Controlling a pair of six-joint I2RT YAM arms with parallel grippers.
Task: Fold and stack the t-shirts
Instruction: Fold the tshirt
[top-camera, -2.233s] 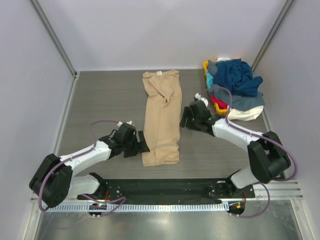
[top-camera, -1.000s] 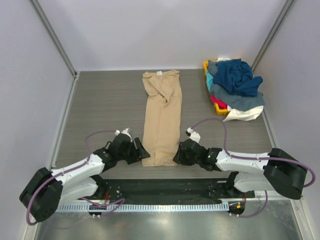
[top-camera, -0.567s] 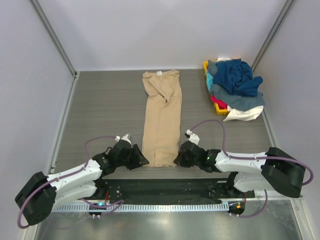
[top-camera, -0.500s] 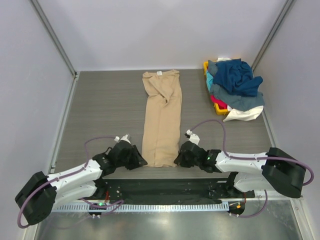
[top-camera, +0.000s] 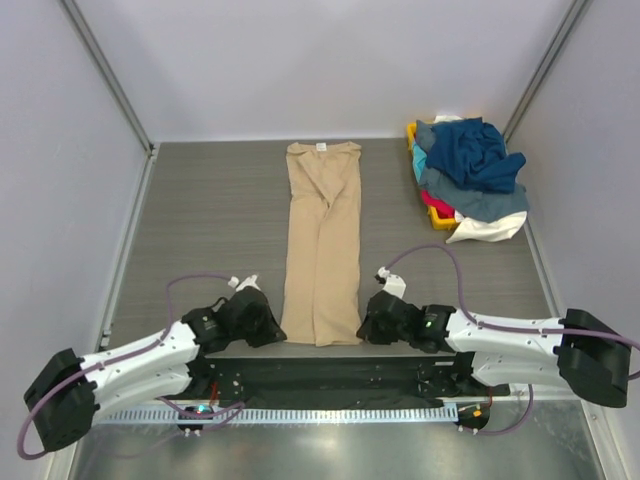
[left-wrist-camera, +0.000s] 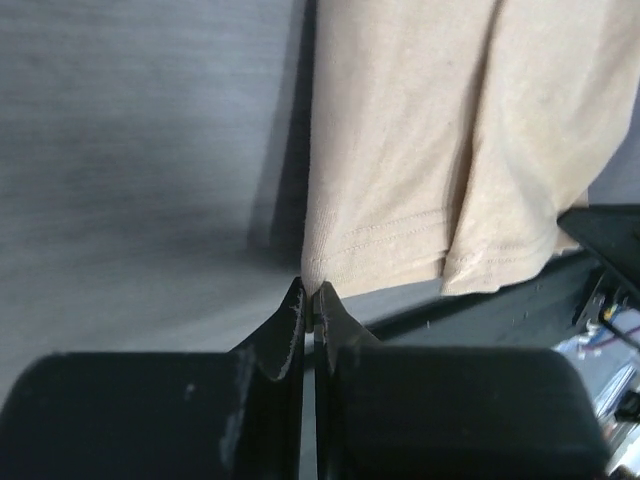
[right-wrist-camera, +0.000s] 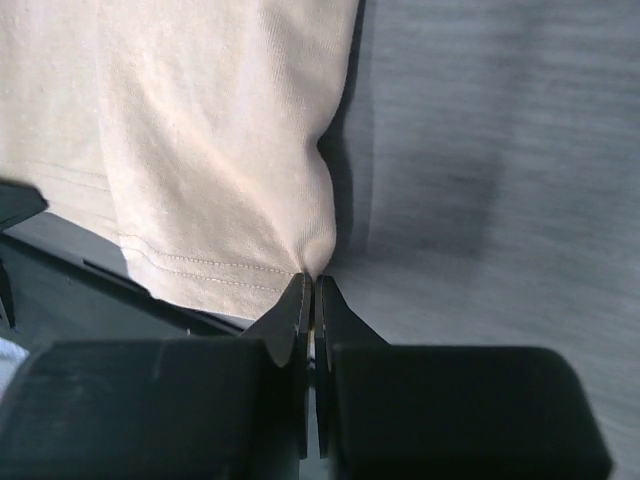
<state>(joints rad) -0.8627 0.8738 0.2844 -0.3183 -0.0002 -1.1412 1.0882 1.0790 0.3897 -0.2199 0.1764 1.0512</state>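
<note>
A tan t-shirt (top-camera: 322, 240), folded into a long narrow strip, lies down the middle of the table with its collar at the far end. My left gripper (top-camera: 268, 327) is shut on the near left hem corner of the tan t-shirt (left-wrist-camera: 400, 150); the cloth is pinched between its fingertips (left-wrist-camera: 311, 294). My right gripper (top-camera: 368, 327) is shut on the near right hem corner of that shirt (right-wrist-camera: 200, 140), cloth caught at its tips (right-wrist-camera: 312, 284). More t-shirts, navy, grey-blue, white, with red and teal, sit heaped (top-camera: 470, 175) in a yellow basket at the far right.
A black base plate (top-camera: 320, 380) runs along the near edge just under the shirt's hem. Metal frame posts (top-camera: 110, 75) stand at the back corners, with white walls around the grey wood-grain table (top-camera: 210, 210).
Both grippers closed on the near hem corners of the tan shirt. The hem has been pulled toward the near edge and the strip lies straighter than before.
</note>
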